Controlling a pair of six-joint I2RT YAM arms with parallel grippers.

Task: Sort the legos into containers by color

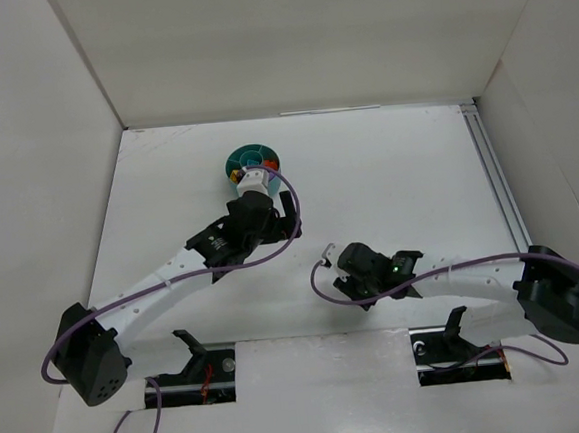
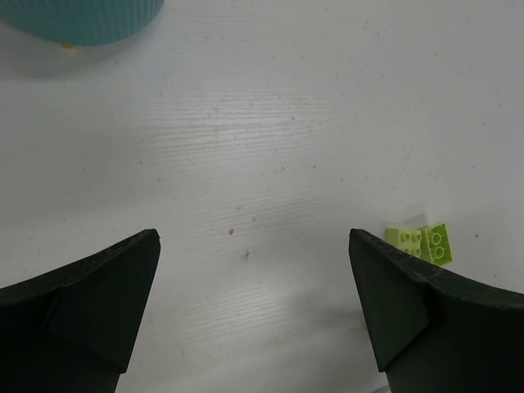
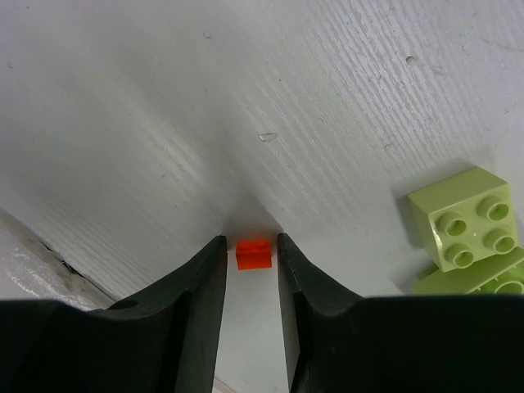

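No readable text, label, brand, number or sign appears anywhere.

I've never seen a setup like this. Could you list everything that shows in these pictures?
Dish: one, teal, far side of the table, just beyond the left gripper; coloured bits inside, too small to count.
Orange brick: one, tiny, between the right gripper's fingertips.
Lime green bricks: two, touching, on the table right of the orange brick; the left wrist view also shows two, perhaps the same pair.
Table: one, white, walled in white.
Cables: purple, one along each arm.
Left gripper: one, black, open, nothing between its fingers.
Right gripper: one, black, part open about the orange brick.
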